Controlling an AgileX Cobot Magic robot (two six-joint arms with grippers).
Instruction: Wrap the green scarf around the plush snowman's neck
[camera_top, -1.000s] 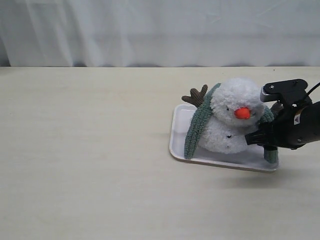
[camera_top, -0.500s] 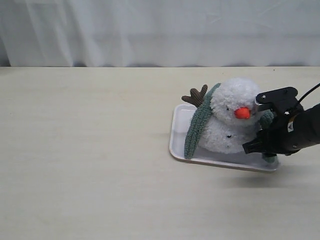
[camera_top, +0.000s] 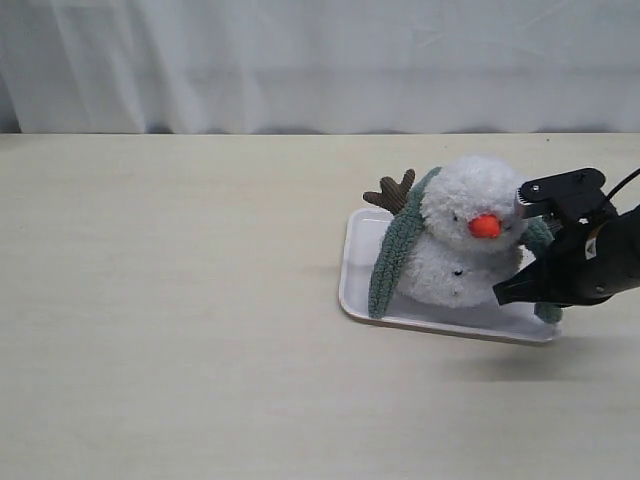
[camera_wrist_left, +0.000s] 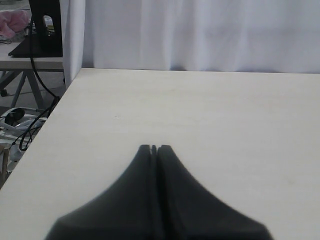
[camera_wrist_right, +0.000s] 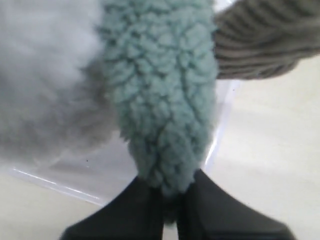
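The plush snowman (camera_top: 463, 235) sits in a white tray (camera_top: 360, 262), its orange nose facing the camera. The green scarf (camera_top: 393, 255) hangs down its left shoulder, runs behind the neck and comes down on the right side. My right gripper (camera_top: 540, 300) is at the tray's right end, shut on that right scarf end (camera_wrist_right: 165, 100); the fuzzy strip sits pinched between both black fingers (camera_wrist_right: 142, 202). A brown twig arm (camera_wrist_right: 260, 42) lies beside it. My left gripper (camera_wrist_left: 154, 148) is shut with nothing in it, over bare table, out of the exterior view.
The tray's right rim (camera_wrist_right: 217, 137) runs just beside my right fingers. A brown twig arm (camera_top: 392, 191) sticks out behind the snowman's left shoulder. A white curtain (camera_top: 320, 60) backs the table. Beyond the table's far-left edge stand cables and a stand (camera_wrist_left: 35, 70).
My right gripper dipped toward the tray's right front, then rose slightly and shifted right, closing its fingers on the scarf end. Snowman and tray stayed put.
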